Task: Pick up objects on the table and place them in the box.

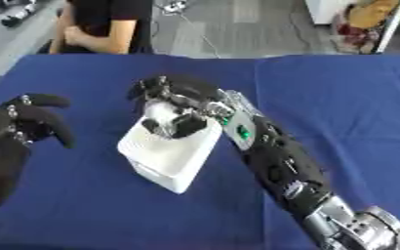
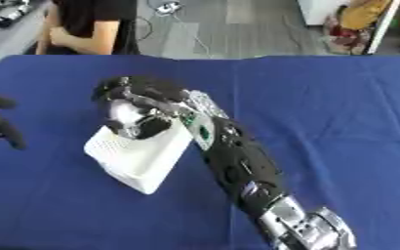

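A white box [image 1: 173, 158] stands on the blue table [image 1: 340, 97], a little left of the middle. My right hand [image 1: 182, 95] hovers over the box's far end with its fingers curled round a pale white object [image 2: 122, 115], whose shape I cannot make out. The right arm runs in from the lower right and covers the box's far right corner. My left hand [image 1: 24, 119] hangs at the left edge, away from the box, with its fingers relaxed and nothing in them.
The blue cloth covers the whole table. A person sits beyond the far edge at the upper left, not touching anything on the table. Cables lie on the floor behind.
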